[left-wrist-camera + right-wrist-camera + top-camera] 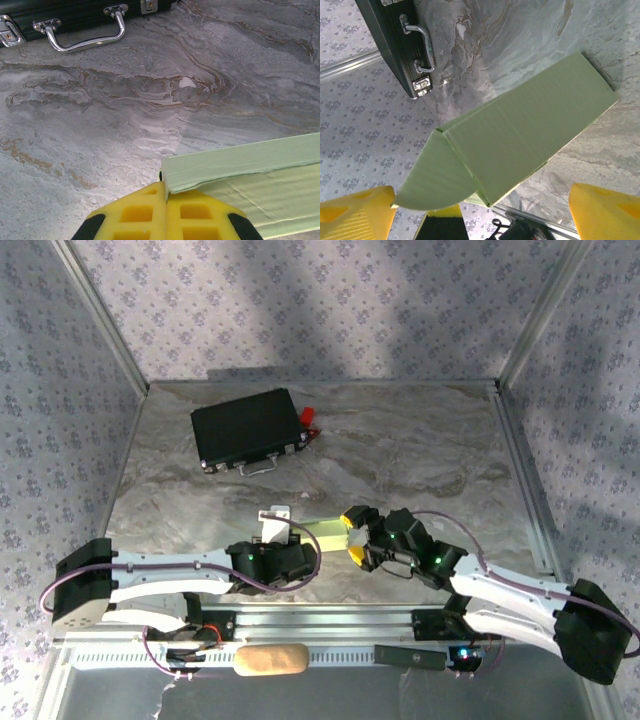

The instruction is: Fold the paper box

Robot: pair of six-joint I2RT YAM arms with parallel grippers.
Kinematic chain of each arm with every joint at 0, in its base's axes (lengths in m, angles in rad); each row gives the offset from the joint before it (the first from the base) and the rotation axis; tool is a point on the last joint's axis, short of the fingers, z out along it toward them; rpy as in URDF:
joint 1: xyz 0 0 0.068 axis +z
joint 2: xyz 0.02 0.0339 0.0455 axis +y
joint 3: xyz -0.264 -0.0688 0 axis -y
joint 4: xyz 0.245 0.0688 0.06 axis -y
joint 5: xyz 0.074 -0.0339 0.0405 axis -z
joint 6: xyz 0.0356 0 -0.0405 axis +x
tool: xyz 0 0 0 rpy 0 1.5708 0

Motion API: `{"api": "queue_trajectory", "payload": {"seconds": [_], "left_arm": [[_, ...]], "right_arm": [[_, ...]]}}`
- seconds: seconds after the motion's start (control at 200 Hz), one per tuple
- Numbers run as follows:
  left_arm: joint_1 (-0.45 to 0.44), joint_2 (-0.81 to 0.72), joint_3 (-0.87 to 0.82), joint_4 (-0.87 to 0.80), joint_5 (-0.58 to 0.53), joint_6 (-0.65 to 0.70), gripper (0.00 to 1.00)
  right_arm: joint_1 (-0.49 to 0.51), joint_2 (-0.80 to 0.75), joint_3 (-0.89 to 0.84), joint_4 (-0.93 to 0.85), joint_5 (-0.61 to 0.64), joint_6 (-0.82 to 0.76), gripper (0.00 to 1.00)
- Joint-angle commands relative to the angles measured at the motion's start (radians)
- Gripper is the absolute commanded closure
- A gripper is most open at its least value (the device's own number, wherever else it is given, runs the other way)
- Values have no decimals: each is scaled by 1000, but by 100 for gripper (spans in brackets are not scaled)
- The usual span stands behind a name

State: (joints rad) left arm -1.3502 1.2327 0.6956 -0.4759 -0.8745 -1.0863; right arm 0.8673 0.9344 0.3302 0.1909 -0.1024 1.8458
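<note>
The pale green paper box (328, 532) is held up above the table's front between the two grippers, as an opened-out rectangular sleeve. My left gripper (165, 189) is shut, its yellow fingers (137, 212) pinching the box's (250, 162) near left corner. My right gripper (480, 207) is open and wide, one yellow fingertip (357, 207) on each side of the box (530, 122). A rounded end flap (432, 182) sticks out loose, its tip touching the left fingertip. In the top view the right gripper (352, 536) straddles the box's right end, and the left gripper (312, 545) is at its left end.
A black case (248, 428) with a metal handle (85, 42) lies at the back left, a small red object (308, 415) by its right end. A white slip (275, 520) lies just left of the box. A beige oblong (270, 660) rests on the front rail.
</note>
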Motion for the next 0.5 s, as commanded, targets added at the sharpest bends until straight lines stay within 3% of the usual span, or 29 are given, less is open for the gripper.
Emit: {"api": "queue_trajectory", "payload": {"seconds": [0.0, 0.275, 0.495], "left_arm": [[-12, 10, 33, -44, -8, -4, 100], [-16, -6, 39, -43, -2, 10, 96], [-17, -7, 42, -33, 11, 28, 94]], "right_arm": [[-25, 7, 8, 53, -20, 15, 13], [-41, 10, 0, 24, -22, 0, 38], [-40, 38, 0, 39, -24, 0, 44]]}}
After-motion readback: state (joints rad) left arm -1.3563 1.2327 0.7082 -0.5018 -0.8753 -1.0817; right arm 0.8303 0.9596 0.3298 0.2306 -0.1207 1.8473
